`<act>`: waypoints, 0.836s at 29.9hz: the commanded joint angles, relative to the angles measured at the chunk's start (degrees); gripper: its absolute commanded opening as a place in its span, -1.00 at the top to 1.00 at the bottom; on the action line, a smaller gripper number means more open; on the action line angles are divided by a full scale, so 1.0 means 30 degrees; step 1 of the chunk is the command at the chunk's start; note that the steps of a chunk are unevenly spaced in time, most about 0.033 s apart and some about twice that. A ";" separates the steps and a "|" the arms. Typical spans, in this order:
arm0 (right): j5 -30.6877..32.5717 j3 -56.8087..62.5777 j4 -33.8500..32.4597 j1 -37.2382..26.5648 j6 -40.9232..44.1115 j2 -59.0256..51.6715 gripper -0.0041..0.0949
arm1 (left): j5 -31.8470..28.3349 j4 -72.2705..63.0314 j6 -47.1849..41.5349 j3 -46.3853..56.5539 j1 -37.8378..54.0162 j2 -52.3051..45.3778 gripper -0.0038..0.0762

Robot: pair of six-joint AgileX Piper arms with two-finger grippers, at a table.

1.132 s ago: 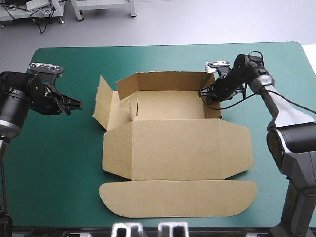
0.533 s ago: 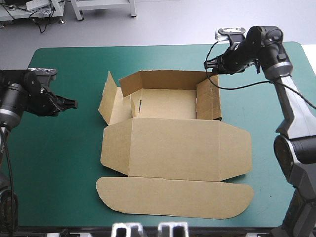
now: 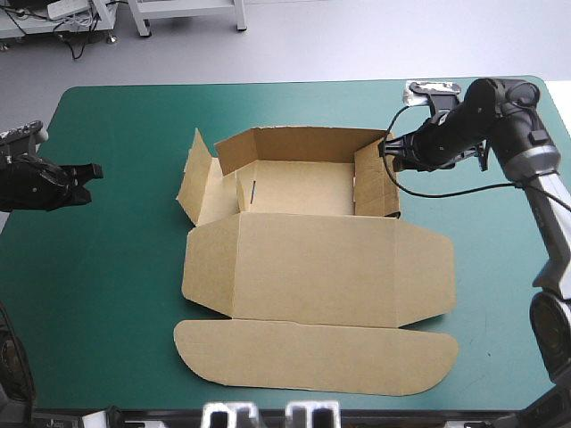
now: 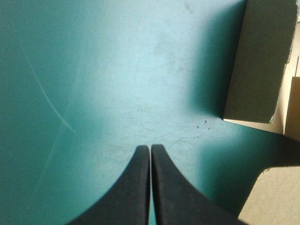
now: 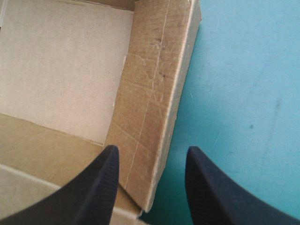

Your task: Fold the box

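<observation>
The brown box (image 3: pixel 312 267) lies mid-table with its back wall (image 3: pixel 294 143) and right wall (image 3: pixel 375 183) raised, its left flap (image 3: pixel 194 178) splayed outward and the lid flat toward the near edge. My right gripper (image 3: pixel 385 147) hovers at the top of the right wall. In the right wrist view, that gripper (image 5: pixel 152 152) is open, and the wall (image 5: pixel 150 93) runs up between its fingers. My left gripper (image 3: pixel 91 170) is shut at the table's left edge, well clear of the box. The left wrist view shows it (image 4: pixel 150 148) over bare cover, with the left flap (image 4: pixel 260 61) ahead of it.
The rounded lid flap (image 3: pixel 312 357) reaches close to the table's near edge. Teal-green cover (image 3: pixel 98 294) lies bare to the left of the box, and a narrower strip (image 3: pixel 500 267) lies bare to its right.
My left gripper has drawn back leftward to the table's edge. My right gripper left the right wall, rose past the back corner, then came down beside that wall, which now stands upright.
</observation>
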 commanded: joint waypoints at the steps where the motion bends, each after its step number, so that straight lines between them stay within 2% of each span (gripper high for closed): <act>1: -0.1089 -0.0323 0.0572 -0.0053 -0.0139 0.0448 0.08 | -0.0238 -0.0811 0.0119 -0.0513 0.0045 -0.0659 0.92; 9: -0.1983 -0.0323 0.2437 -0.0053 -0.0656 0.3449 0.08 | -0.0479 -0.0811 0.0203 -0.0513 0.0045 -0.0659 0.92; 11: -0.2016 -0.0323 0.2777 -0.0053 -0.0656 0.3927 0.15 | -0.0439 -0.0715 0.0590 -0.0513 0.0045 -0.0659 0.92; 12: -0.1944 -0.0323 0.2823 -0.0053 -0.0656 0.4087 0.25 | -0.0439 -0.0582 0.1078 -0.0513 0.0045 -0.0659 0.92; 15: -0.1542 -0.0323 0.2870 -0.0053 -0.1303 0.4411 0.96 | -0.0571 -0.0511 0.1254 -0.0513 0.0045 -0.0659 0.92; 19: -0.0880 -0.0323 0.3634 -0.0185 -0.1542 0.4249 0.95 | -0.1384 -0.0555 0.1254 -0.0482 0.0125 -0.0237 0.92; 25: -0.0263 -0.0323 0.3868 -0.0330 -0.1612 0.2520 0.96 | -0.1364 -0.1094 0.1618 -0.0482 0.0160 0.1274 0.92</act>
